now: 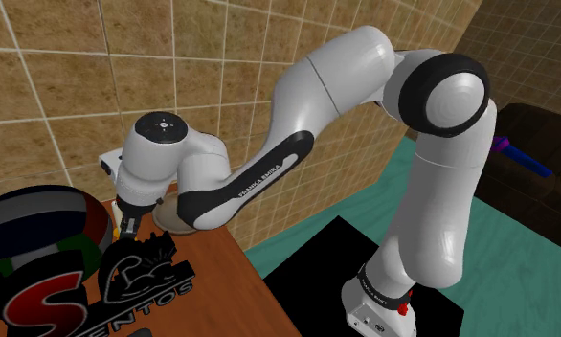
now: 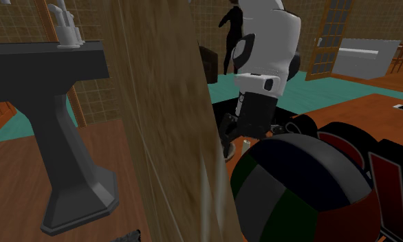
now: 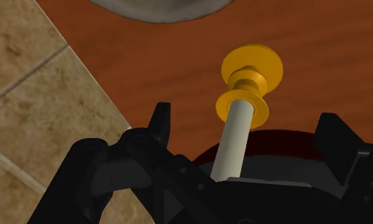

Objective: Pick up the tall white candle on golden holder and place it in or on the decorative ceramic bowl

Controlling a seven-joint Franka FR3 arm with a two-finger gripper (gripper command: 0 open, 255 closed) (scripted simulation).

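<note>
A white candle (image 3: 237, 137) stands in a golden holder (image 3: 252, 63) on the red-brown wooden table (image 3: 147, 57). My gripper (image 3: 246, 119) is open around it, one black finger on each side, and neither finger touches the candle. Just beyond the holder I see the pale rim of the bowl (image 3: 160, 9). In the shoulder view the gripper (image 1: 125, 228) points down close to the tiled wall, and the bowl (image 1: 166, 220) sits right beside it, partly behind the arm.
A big dark ball with coloured panels (image 1: 39, 220) and a black lettered ornament (image 1: 135, 287) crowd the table on the shoulder view's left. The tiled wall (image 3: 32, 76) runs close beside the gripper. A dark pedestal stand (image 2: 62, 137) rises at the second exterior view's left.
</note>
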